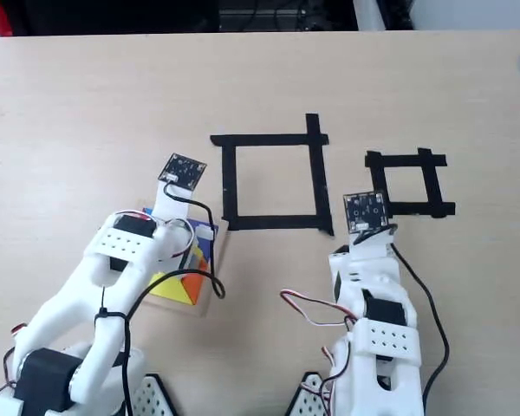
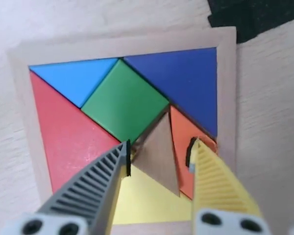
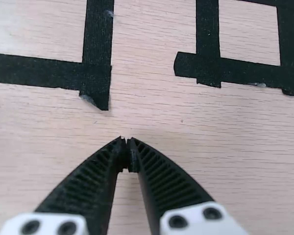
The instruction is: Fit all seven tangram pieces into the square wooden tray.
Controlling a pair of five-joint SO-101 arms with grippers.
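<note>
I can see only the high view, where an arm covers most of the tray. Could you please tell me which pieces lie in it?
Observer: The tray holds a red triangle, a light blue triangle, a green square, a dark blue triangle, an orange piece and a yellow piece.
Operator: Thank you. How does the left gripper stand?
Observer: The left gripper is open, its fingers on either side of a tan triangle. I cannot tell whether that is a piece or bare tray floor.
Operator: And the right one?
Observer: The right gripper is shut, empty, over bare table near the black tape.
</note>
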